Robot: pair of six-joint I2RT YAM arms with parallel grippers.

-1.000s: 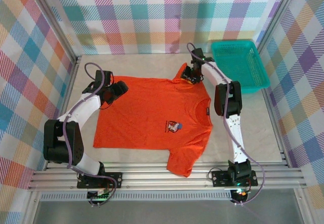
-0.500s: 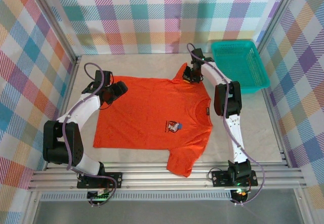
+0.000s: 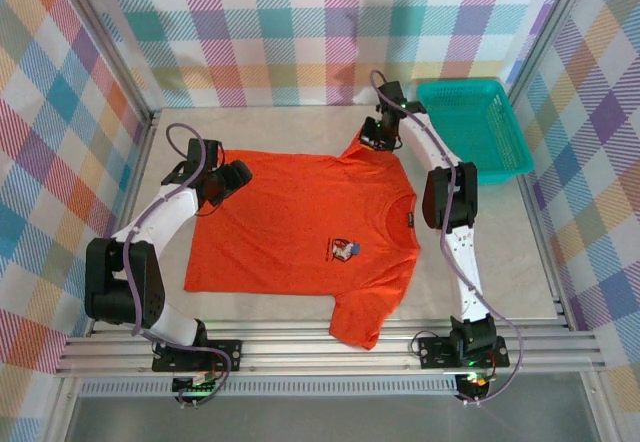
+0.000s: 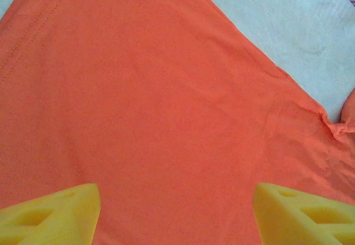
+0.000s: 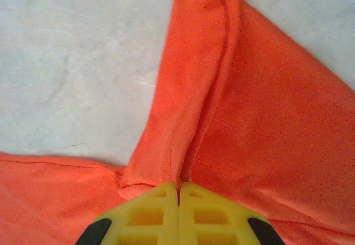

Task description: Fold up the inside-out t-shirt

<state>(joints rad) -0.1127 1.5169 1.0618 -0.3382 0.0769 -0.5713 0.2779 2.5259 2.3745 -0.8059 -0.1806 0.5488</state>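
The orange-red t-shirt [image 3: 300, 227] lies spread flat on the table with a small cartoon print [image 3: 344, 251] on its chest. My right gripper [image 3: 374, 134] sits at the far sleeve and is shut on a pinched ridge of that sleeve's cloth [image 5: 191, 106], which rises into a fold between the yellow fingers [image 5: 150, 212]. My left gripper [image 3: 236, 174] hovers over the shirt's far left corner near the hem, jaws open, with flat orange cloth [image 4: 166, 117] between its yellow fingertips [image 4: 50, 214].
A teal plastic basket [image 3: 474, 127] stands at the far right, close behind the right arm. Checked walls enclose the table on three sides. Bare grey tabletop [image 3: 500, 262] lies right of the shirt.
The right gripper closed on the far sleeve and drew it a little away toward the back wall. The left arm stayed put.
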